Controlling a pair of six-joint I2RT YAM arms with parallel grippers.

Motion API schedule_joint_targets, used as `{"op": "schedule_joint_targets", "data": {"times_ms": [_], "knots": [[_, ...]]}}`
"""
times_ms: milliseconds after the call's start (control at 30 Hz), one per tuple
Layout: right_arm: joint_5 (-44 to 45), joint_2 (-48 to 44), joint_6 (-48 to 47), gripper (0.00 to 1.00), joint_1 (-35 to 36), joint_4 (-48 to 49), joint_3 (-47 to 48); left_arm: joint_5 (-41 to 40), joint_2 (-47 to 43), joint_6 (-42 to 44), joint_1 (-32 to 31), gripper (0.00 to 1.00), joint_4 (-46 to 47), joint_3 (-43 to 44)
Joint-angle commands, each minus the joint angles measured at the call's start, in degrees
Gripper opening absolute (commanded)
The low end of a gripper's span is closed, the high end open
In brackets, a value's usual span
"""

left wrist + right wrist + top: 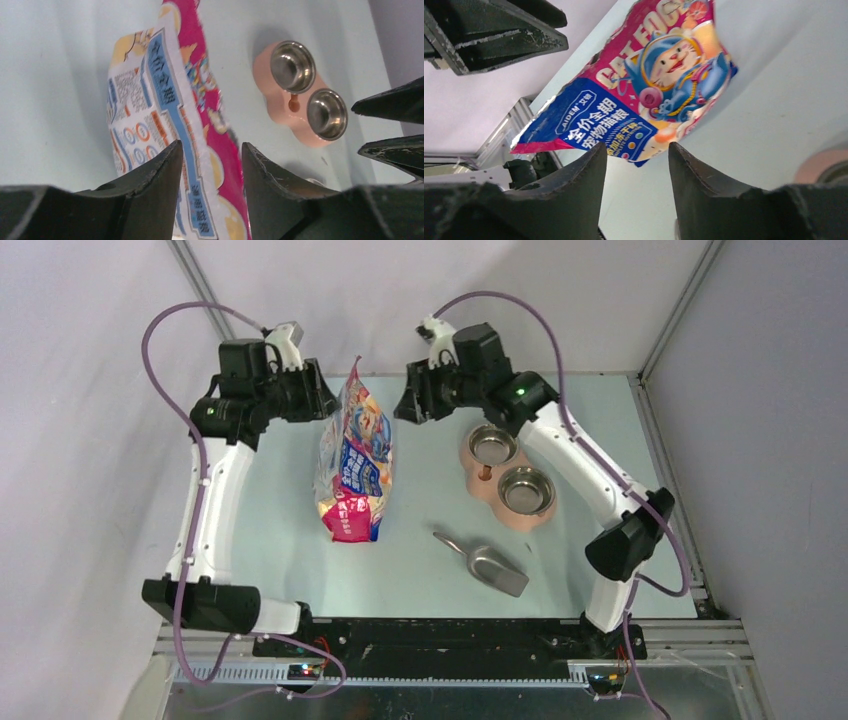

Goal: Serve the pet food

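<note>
No kibble shows; it is hidden or out of view. The glossy printed cat-food bag (355,455) stands upright mid-table. My left gripper (322,400) is open just left of the bag's top. In the left wrist view the bag (160,100) shows in the gap of the open left gripper (211,147). My right gripper (408,405) is open just right of the bag's top, not touching it. In the right wrist view the bag (639,95) lies beyond the open, empty right gripper (636,147). A grey metal scoop (485,562) lies on the table, empty.
A pink double feeder (490,475) with two empty steel bowls stands right of the bag, below the right arm; it also shows in the left wrist view (280,105). Walls close the table at the back and both sides.
</note>
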Motion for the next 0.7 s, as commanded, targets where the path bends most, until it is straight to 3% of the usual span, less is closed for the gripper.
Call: {"op": "schedule_joint_targets", "data": {"times_ms": [0,167,300,467,667], "knots": [[2.5,2.6,5.8,0.48,2.6,4.9,3.9,-2.1,-7.7,-0.3,2.1,0.54,2.0,-6.4],[2.5,10.3,11.3,0.5,5.1,7.0,12.1,-1.8,-14.0,-0.1,3.2,0.54,3.6,-15.1],[-0.1,15.3,16.0,0.49,5.7,10.3,17.3,-3.3,-17.9,-0.6,3.6,0.6,5.3,-19.8],[2.4,18.3,15.0,0.49,7.7,11.1,20.1,0.7,-19.1,-1.3,6.8,0.63,6.3,-21.6],[5.6,19.8,14.3,0.38,8.4,10.9,21.1,4.3,-20.9,-2.6,7.3,0.65,7.5,-24.0]]}}
